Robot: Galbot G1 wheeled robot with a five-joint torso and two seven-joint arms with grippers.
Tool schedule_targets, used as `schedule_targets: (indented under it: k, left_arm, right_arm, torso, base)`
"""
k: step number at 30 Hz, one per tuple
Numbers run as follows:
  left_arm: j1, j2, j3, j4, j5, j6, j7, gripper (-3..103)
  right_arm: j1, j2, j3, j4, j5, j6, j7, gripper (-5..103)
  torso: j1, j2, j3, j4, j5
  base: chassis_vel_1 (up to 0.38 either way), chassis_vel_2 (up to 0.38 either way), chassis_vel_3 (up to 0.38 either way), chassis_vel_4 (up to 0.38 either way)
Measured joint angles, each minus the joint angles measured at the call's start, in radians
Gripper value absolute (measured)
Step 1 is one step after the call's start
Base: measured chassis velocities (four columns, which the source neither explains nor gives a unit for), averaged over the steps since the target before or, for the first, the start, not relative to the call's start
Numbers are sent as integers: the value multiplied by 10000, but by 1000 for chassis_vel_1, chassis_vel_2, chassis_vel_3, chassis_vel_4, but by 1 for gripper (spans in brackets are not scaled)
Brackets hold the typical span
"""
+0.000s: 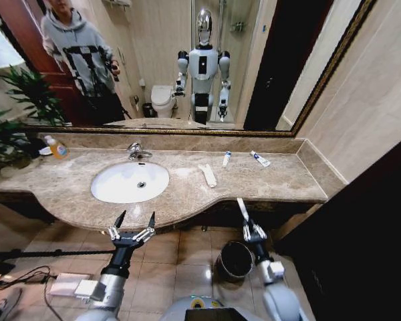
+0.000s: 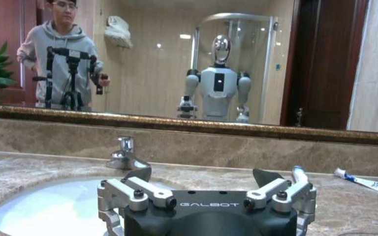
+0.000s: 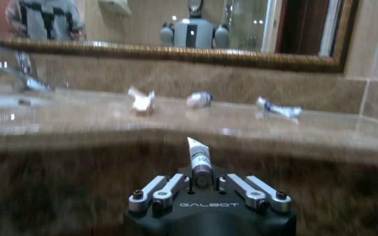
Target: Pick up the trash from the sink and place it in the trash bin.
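The white oval sink (image 1: 113, 190) is set in a beige marble countertop, and its bowl looks bare. On the counter to its right lie a long white wrapper (image 1: 208, 175) and two white tubes with blue marks (image 1: 226, 159) (image 1: 259, 158). My right gripper (image 1: 252, 231) is below the counter's front edge, shut on a white tube (image 1: 242, 208) that sticks up from it. It hangs just above and to the right of the black trash bin (image 1: 235, 259) on the floor. The right wrist view shows that tube (image 3: 198, 156) clamped in the gripper (image 3: 202, 182). My left gripper (image 1: 134, 224) stands open in front of the sink (image 2: 38, 209).
A chrome faucet (image 1: 135, 150) stands behind the basin, and a yellow soap bottle (image 1: 57, 147) sits at the counter's far left next to a plant (image 1: 7, 127). A large mirror spans the wall. A dark cabinet (image 1: 374, 221) stands on the right; cables lie on the floor at the left.
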Motion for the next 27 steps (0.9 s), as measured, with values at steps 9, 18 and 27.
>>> schedule_targets:
  k: [9,18,27]
  left_arm:
    - [0,0,0,0,0,0,0,100]
    - [0,0,0,0,0,0,-1,100]
    - [0,0,0,0,0,0,-3,100]
  right_arm:
    - [417,-44,211,-2611,-1215,1532,894,18]
    - [1419,-136,86,-4768,-156,1071,158,18]
    - [3104,-325,5,-7454,1157,-342,-1432,18]
  torso:
    - [1,0,0,0,2]
    - [2,-1,1,0,1]
    - [2,-1,2,1,-1]
  base:
    - [0,0,0,0]
    - [0,0,0,0]
    - [0,0,0,0]
